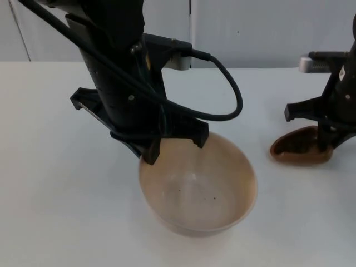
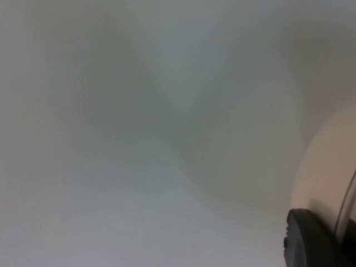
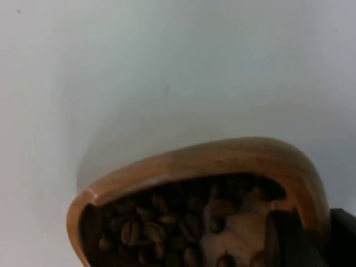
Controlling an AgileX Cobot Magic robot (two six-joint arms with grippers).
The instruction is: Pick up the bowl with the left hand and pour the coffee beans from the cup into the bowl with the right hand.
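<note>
Top view: left tool [image 1: 171, 149] clamped on rear rim of beige bowl [image 1: 197, 189], lifted off white bench [image 1: 50, 183] to catch beans. Right tool [image 1: 328, 136] pinching brown wooden cup [image 1: 300, 148], near bowl.
Left wrist: bowl wall [image 2: 325, 178] beside fingertip [image 2: 308, 239].
Right wrist: coffee beans [image 3: 167, 228] inside cup, unpoured.

Both arms matte black w/ angular brackets; right arm [image 1: 342, 83] has silver fitting.
</note>
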